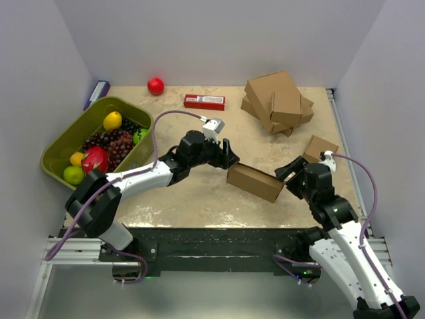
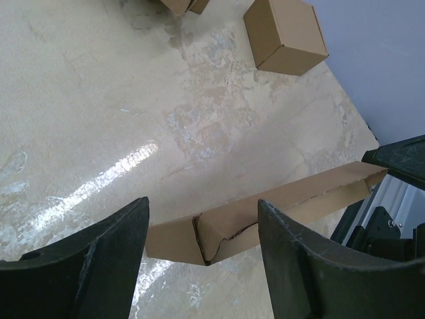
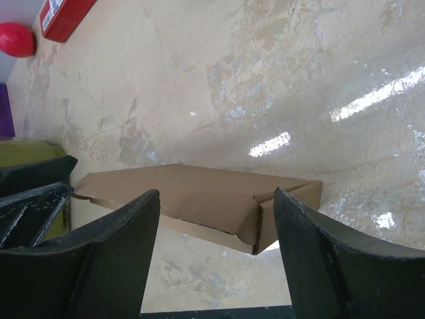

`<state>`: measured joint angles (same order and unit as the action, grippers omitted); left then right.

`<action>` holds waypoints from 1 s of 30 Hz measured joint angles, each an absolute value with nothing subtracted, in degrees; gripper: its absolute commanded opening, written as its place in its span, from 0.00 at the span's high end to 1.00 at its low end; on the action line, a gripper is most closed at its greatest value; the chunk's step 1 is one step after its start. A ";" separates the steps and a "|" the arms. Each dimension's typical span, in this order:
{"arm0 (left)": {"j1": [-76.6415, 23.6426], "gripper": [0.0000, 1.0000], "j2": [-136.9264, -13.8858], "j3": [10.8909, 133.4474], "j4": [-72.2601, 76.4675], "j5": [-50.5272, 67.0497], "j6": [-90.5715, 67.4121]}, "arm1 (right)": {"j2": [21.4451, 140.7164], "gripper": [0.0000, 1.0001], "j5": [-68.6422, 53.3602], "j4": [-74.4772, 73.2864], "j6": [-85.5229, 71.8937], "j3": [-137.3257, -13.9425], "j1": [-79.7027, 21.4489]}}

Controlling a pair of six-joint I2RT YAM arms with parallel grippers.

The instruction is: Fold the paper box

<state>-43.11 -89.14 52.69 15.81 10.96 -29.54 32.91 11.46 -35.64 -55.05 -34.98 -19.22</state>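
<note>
top view: the paper box point(image 1: 255, 183) hangs nearly closed over the middle of the worktop point(image 1: 199, 199), left claw point(image 1: 228, 154) and right claw point(image 1: 285, 174) holding it at its two ends
left wrist: the near end flap gapes; i judge it wants tucking in squarely
right wrist: that end's corner stands ajar too; better to press both ends evenly so the box doesn't skid
</note>
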 measured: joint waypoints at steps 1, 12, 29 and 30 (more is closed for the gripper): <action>-43.11 0.30 -89.21 52.69 15.86 11.03 -29.56 | 32.77 0.29 11.46 -35.62 -55.05 -34.89 -19.22; -42.96 0.30 -89.25 52.25 17.50 11.51 -30.52 | 31.07 0.34 11.00 -36.10 -55.51 -32.86 -19.22; -42.81 0.33 -90.06 49.78 20.23 11.86 -30.94 | 29.36 0.38 11.33 -36.25 -56.12 -31.44 -19.22; -42.81 0.33 -90.13 49.63 20.40 11.86 -30.94 | 29.19 0.38 11.38 -36.29 -56.21 -31.31 -19.22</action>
<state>-42.81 -90.13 49.63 20.40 11.86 -30.94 29.19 11.38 -36.29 -56.21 -31.31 -19.22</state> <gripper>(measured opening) 0.680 0.624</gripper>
